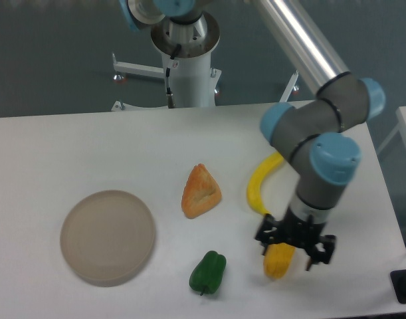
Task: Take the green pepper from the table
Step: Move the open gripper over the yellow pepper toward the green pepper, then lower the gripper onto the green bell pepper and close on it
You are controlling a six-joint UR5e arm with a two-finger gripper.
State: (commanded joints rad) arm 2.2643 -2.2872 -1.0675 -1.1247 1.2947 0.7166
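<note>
**Tool above the yellow pepper, green pepper untouched**

The tool (296, 240) hangs over the yellow pepper (278, 262), its dark fingers spread wide and holding nothing. Whether they touch the yellow pepper cannot be told from this view. By my reading, the tool is here only in passing: the arm reaches in from the right, and the yellow pepper lies between that side and the target.

The green pepper (208, 272) lies on the worktop (70, 146) just left of the yellow one, near the front edge, on its side and free all round, so a grasp from above looks open. The tool is not yet over it.

Further out, a banana (258, 188) curves beside the arm's wrist, partly hidden by it. An orange wedge-shaped pastry (201, 191) sits near the middle, and a round plate (107, 236) rests at the left, bare.

Count: two peppers, one green and one yellow; one banana; one pastry; one plate.
</note>
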